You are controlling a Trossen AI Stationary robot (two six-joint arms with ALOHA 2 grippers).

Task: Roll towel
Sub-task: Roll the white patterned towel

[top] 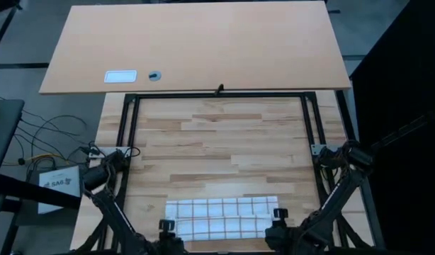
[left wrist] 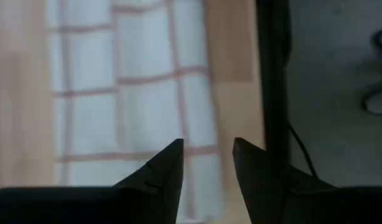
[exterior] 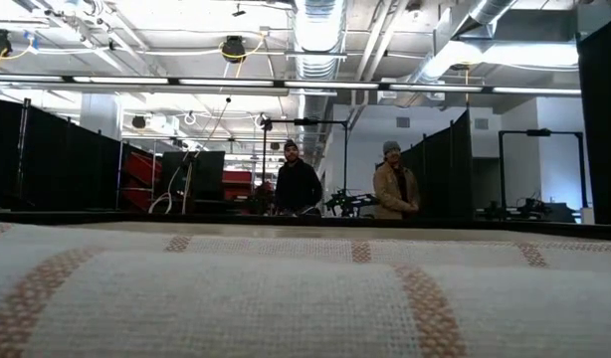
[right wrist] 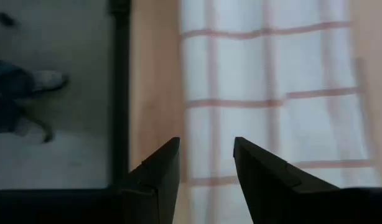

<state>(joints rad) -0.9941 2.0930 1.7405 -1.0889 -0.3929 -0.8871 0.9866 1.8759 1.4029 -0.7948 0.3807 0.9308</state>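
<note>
The towel [top: 221, 217] lies flat along the near edge of the wooden surface [top: 224, 149], between the two arms, its long side running left to right and its grid lines showing. In the low view the cloth fills the whole foreground (so close that only its weave and orange stripes can be read).

The left end effector [left wrist: 207, 148] hangs above the towel's left end, near the corner at the surface's front edge. Its two dark fingers [left wrist: 169, 158] stand apart with a clear gap between them, and nothing sits in that gap; the tips do not touch the cloth. The right end effector [right wrist: 206, 146] mirrors it over the towel's right end, fingers [right wrist: 256, 155] likewise parted and holding nothing, with the bare wood strip and the black frame rail [right wrist: 119, 87] beside the cloth's edge.

In the high view both arms reach in from the bottom corners, the left end effector at the towel's lower left and the right one at its lower right. Beyond the work area lies a lighter board [top: 196, 42] carrying a small white card [top: 120, 76] and a small round object [top: 154, 75] just beside it.

Two people [exterior: 298, 184] stand in the room behind the surface, well apart from the arms. A shoe [right wrist: 48, 81] shows on the floor in the right wrist view.
</note>
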